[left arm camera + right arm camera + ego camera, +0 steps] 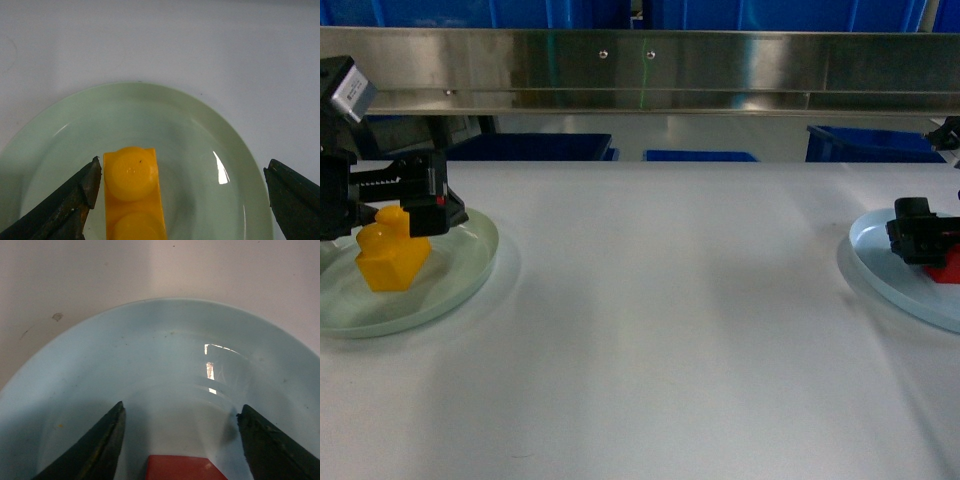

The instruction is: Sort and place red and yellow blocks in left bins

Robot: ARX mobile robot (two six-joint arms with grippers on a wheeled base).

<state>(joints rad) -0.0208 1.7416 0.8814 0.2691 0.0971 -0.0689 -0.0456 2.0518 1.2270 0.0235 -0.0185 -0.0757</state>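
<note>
On the white desk (660, 320), both end effectors gape apart, the left end effector (182, 192) over the yellow block (132, 195) near the green plate's (200, 130) middle, the right end effector (180, 440) over the red block (182, 467) near the blue plate's (165, 340) middle.

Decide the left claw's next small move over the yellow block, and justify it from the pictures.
Probably shift sideways to centre, then close. The left claw is open, and the yellow block on the green plate sits against one finger, far from the other.

Claw (180, 427) spread wide over pale blue plate (165, 340), apparently red block (180, 467) between
</note>
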